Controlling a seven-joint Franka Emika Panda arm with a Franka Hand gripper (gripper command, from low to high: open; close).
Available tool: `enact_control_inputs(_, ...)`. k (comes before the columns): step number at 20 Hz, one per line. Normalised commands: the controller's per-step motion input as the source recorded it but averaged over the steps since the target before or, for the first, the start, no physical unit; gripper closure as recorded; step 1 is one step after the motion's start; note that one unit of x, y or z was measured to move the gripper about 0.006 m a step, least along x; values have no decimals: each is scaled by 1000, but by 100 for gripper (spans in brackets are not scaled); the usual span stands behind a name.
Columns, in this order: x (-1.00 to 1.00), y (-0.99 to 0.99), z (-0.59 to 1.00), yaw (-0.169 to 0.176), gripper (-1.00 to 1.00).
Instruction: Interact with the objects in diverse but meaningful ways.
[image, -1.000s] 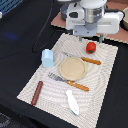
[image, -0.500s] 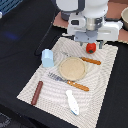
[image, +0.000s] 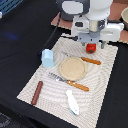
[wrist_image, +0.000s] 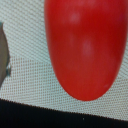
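The red tomato-like ball (image: 91, 48) lies on the striped placemat (image: 105, 85) just beyond the plate. My gripper (image: 92, 44) hangs right over it, with the jaws apart on either side of the ball. The ball fills the wrist view (wrist_image: 85, 45), so it is very near. The light blue carton block (image: 47, 58) stands at the mat's edge on the exterior view's left. The white-and-blue fish piece (image: 72, 101) lies at the mat's near edge. The dark brown sausage stick (image: 37, 92) lies at the near left corner.
A round tan plate (image: 62, 67) sits mid-mat. A wooden-handled knife (image: 91, 61) lies behind it and a fork (image: 69, 82) in front of it. The mat lies on a black table. A brown box (image: 124, 12) stands at the far right.
My gripper has come down from above the mat's far edge to just over the red ball. The toys have not moved.
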Motion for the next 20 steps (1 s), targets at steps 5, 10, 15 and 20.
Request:
enact_control_inputs(5,492,362,-108,0,100)
enact_control_inputs(10,426,281,-154,0,100)
enact_control_inputs(15,334,165,-164,-4,100)
enact_control_inputs(20,262,61,-163,-10,100)
